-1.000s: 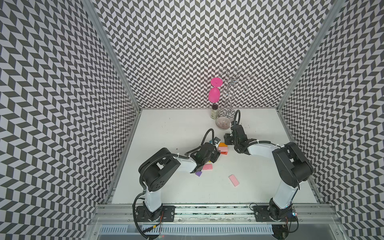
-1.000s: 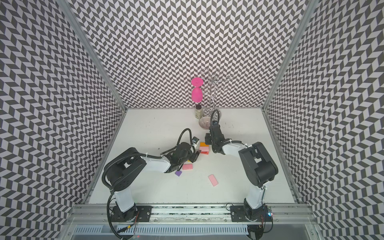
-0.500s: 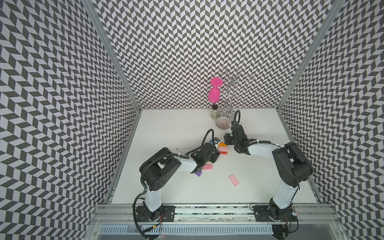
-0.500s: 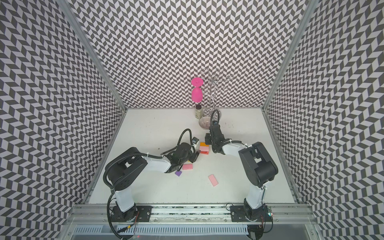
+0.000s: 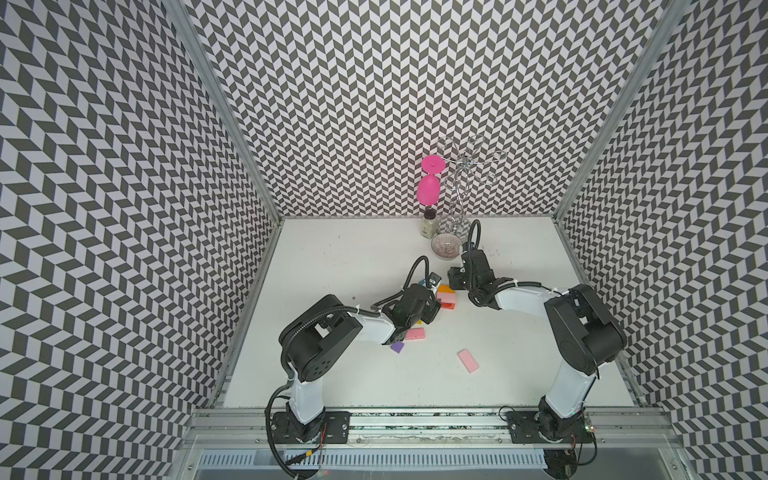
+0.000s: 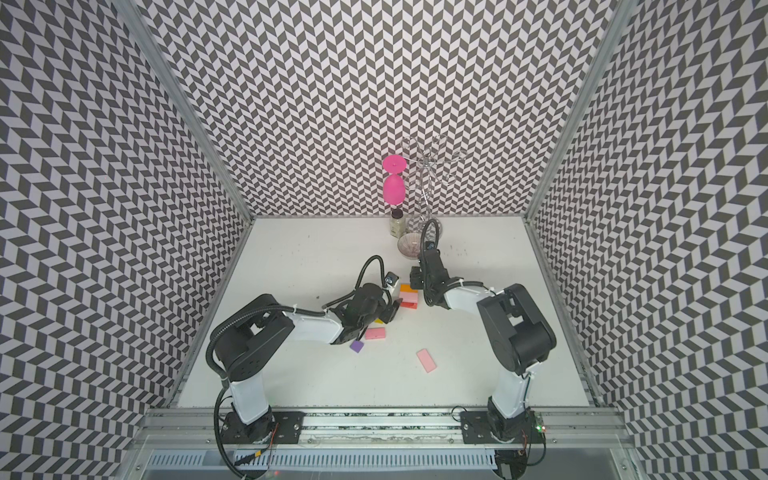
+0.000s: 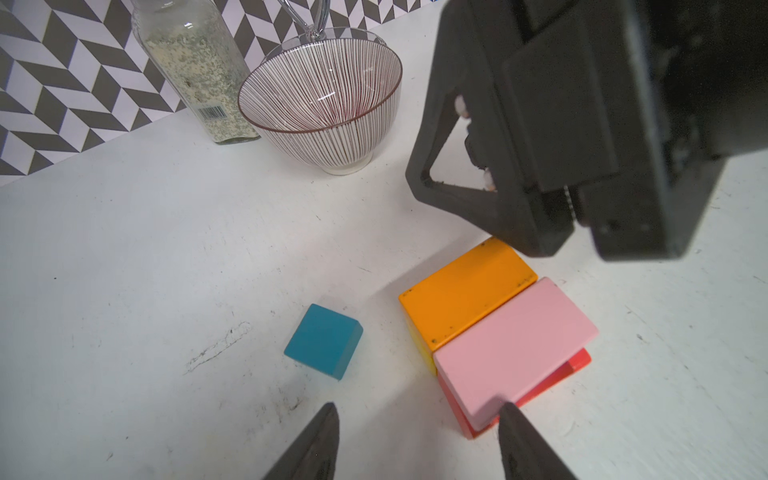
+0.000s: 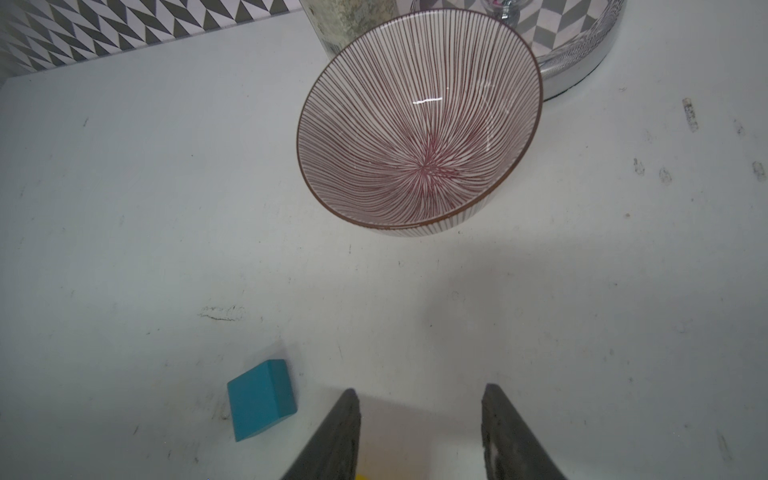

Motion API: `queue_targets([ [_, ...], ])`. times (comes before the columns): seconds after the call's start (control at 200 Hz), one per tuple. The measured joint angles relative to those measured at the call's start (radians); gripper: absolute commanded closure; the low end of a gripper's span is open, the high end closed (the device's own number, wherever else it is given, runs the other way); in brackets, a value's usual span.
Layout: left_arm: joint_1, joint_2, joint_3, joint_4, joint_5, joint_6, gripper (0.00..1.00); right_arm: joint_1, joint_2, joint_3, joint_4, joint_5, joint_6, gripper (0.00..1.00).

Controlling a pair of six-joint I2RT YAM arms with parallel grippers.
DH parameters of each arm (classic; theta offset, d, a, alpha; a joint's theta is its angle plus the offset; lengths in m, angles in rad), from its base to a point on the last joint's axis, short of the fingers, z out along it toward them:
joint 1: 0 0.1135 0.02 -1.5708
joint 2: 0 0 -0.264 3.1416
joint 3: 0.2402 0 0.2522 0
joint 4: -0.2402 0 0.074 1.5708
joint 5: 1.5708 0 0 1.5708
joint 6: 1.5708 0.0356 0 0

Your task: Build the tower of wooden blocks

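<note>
The tower [image 5: 445,297] sits mid-surface [image 5: 374,257] btw my claws: pink slab [image 7: 515,345] flat atop red [image 7: 577,361], orange [image 7: 465,299] alongside. Their long axes are parallel, running approx L-R in both top views. L claw [image 7: 419,436] is apart, holding nothing, one tip by the slab's corner. R claw [image 8: 419,432] is apart too, nothing gripped, over orange's far end. Teal cube [image 7: 322,340] lies just beside.
</note>
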Motion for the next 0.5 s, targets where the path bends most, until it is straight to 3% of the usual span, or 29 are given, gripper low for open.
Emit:
queue_targets([
  [0.346,0.000,-0.011,-0.009,0.000,0.003,0.000,0.39,0.000,-0.006,-0.003,-0.002,0.001,0.001,0.52],
  [0.501,-0.001,-0.160,-0.092,-0.017,0.002,-0.018,0.36,0.000,-0.079,-0.052,0.002,0.010,0.004,0.48],
])
